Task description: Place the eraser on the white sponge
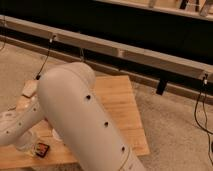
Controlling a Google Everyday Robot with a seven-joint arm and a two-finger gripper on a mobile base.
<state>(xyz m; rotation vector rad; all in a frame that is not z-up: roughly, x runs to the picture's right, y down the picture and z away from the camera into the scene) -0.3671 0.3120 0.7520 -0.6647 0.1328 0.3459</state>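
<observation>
The eraser (pixel 42 149), a small dark block with an orange-red label, lies near the front left edge of the wooden table (pixel 120 105). My gripper (pixel 24 142) is low at the table's front left, right beside the eraser on its left. I cannot make out whether it touches the eraser. The white sponge (pixel 29 89) lies at the table's far left corner, well behind the gripper. My bulky white arm (pixel 80 120) crosses the middle of the view and hides much of the tabletop.
A pale object (pixel 55 134) peeks out from under the arm, to the right of the eraser. Behind the table runs a grey rail (pixel 130 52) with black cables (pixel 200 112) hanging to the speckled floor. The table's right half is bare wood.
</observation>
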